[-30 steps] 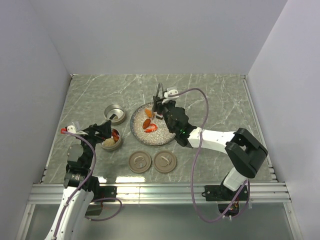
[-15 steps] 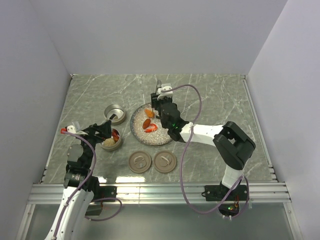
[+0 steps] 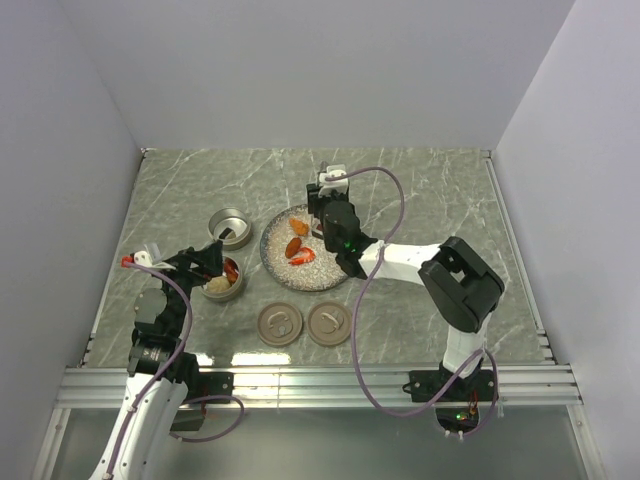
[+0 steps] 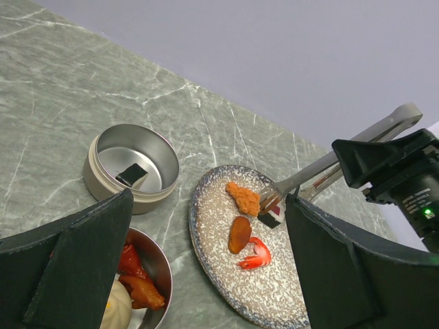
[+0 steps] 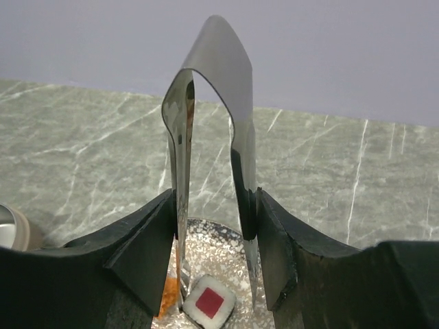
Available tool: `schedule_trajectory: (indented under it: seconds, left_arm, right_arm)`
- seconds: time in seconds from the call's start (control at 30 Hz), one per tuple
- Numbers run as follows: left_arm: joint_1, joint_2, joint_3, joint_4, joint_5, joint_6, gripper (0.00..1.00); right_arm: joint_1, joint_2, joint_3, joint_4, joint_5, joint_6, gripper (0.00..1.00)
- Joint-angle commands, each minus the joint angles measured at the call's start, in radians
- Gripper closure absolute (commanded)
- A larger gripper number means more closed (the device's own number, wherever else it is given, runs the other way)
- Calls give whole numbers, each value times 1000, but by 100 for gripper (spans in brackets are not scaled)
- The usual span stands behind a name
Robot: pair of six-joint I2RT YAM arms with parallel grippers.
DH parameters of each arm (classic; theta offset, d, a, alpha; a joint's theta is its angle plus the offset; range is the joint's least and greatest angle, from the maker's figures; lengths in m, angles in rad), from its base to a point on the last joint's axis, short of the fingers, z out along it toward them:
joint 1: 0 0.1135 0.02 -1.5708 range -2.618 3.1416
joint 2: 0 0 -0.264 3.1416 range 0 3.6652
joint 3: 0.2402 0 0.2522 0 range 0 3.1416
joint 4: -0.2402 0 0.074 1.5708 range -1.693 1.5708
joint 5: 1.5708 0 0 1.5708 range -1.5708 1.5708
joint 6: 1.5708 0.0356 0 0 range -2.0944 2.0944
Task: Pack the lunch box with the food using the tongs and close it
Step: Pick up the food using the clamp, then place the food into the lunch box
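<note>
My right gripper (image 5: pixel 214 205) is shut on the tongs (image 5: pixel 209 103) and holds them over the far side of the speckled plate (image 3: pixel 320 272). The tong tips straddle a white square with a red centre (image 5: pixel 207 301), which lies on the plate. An orange crumbed piece (image 4: pixel 243 197), a dark orange oval (image 4: pixel 239 234) and a red curled piece (image 4: pixel 257 253) lie beside it. My left gripper (image 4: pixel 206 274) stands open with nothing in it, beside a round metal tin (image 3: pixel 222 283) that holds red and beige food.
A second round tin (image 3: pixel 232 227) with one small dark piece inside stands left of the plate. Two round brown lids (image 3: pixel 280 323) (image 3: pixel 329 322) lie in front of the plate. Walls close in the table's left, right and far sides.
The right forearm and elbow have swung left, and the gripper with the tongs has shifted slightly toward the plate's far rim. The left arm has not moved.
</note>
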Motion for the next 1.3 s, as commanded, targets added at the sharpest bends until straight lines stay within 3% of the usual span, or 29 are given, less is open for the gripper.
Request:
schedule_trajectory:
  seconds: [0.0, 0.17, 0.37, 0.47, 0.8, 0.93, 1.27]
  left_arm:
    - [0, -4, 2, 44, 19, 12, 1]
    - [0, -4, 2, 42, 18, 12, 1]
    - [0, -7, 4, 39, 16, 12, 1]
    - [0, -10, 0, 39, 16, 11, 1]
    - [0, -15, 4, 35, 13, 11, 1]
    - [0, -18, 2, 27, 15, 9, 1]
    - [0, -43, 7, -2, 4, 5, 0]
  right_arm:
    - [-9, 9, 52, 21, 12, 25, 44]
    - [-11, 39, 71, -3, 4, 39, 47]
    - [-11, 15, 58, -17, 6, 48, 72]
    - [0, -23, 48, -23, 3, 43, 79]
    - [124, -139, 58, 0, 50, -72, 82]
    - [156, -142, 98, 7, 0, -69, 82]
    - [178, 55, 336, 6, -203, 37, 82]
